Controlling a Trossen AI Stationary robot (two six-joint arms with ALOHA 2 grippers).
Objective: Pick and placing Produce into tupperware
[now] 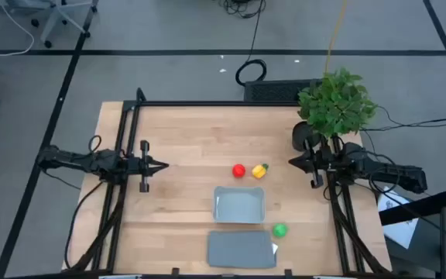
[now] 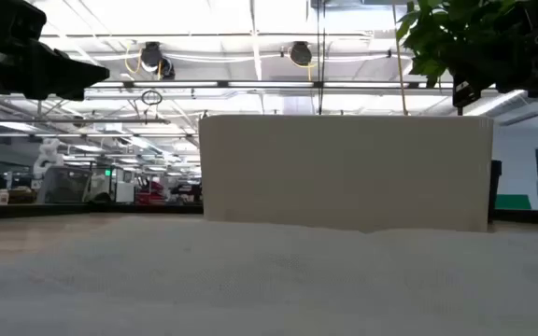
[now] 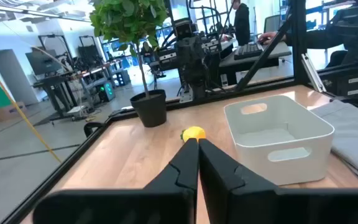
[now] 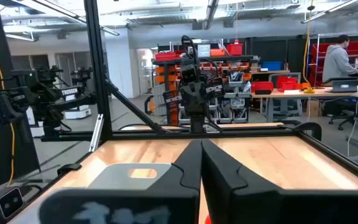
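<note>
The tupperware [image 1: 239,204] stands empty on the wooden table, right of centre. Just beyond it lie the red piece [image 1: 238,170] and the yellow piece with a green tip [image 1: 260,170]. The green piece [image 1: 279,229] lies on the table by the tupperware's near right corner. My left gripper [image 1: 165,164] hovers shut at the table's left, pointing level toward the produce; its wrist view shows the yellow piece [image 3: 194,133] and the tupperware [image 3: 278,134] ahead. My right gripper [image 1: 291,161] is shut at the right, pointing level toward the yellow piece. Neither holds anything.
A folded grey cloth [image 1: 241,249] lies at the near edge, in front of the tupperware. A leafy potted plant [image 1: 335,105] stands at the far right corner, next to my right arm. Bare wood spans the table's left half and far side.
</note>
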